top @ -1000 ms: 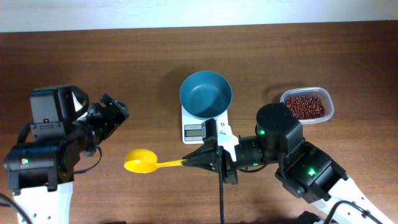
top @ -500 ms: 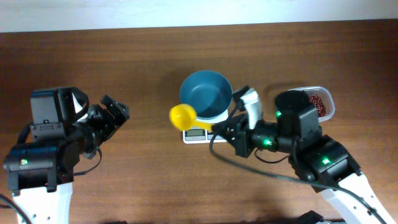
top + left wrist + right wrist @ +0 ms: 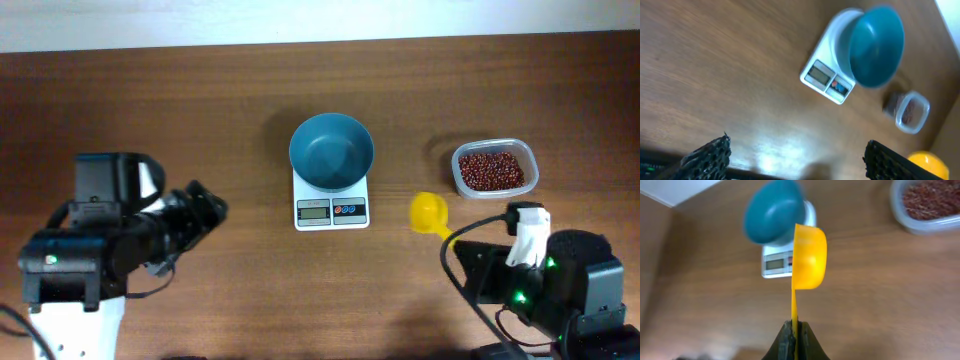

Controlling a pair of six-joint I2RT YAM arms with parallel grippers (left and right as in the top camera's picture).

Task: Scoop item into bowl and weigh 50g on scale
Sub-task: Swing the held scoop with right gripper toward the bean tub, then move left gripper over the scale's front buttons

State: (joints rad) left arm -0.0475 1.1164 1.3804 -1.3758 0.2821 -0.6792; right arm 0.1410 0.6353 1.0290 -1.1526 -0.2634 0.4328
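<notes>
The right claw (image 3: 795,336) clamps the yellow scoop (image 3: 428,211) by its handle, long axis pointing ahead. The beans (image 3: 489,168) lie in the clear tub (image 3: 495,194), ahead and right of its cup, nearest this arm. The left claw (image 3: 795,160) gapes wide, empty. The bowl (image 3: 331,151) sits on the scale (image 3: 331,210).

The left arm (image 3: 100,250), on one side of the scale (image 3: 332,198), is black and boxy with a white base, a green light and bumpy black fingers (image 3: 707,155), and the right arm (image 3: 560,290), on the scale's other side, is black with green lights, a white piece and a looping black cable.
</notes>
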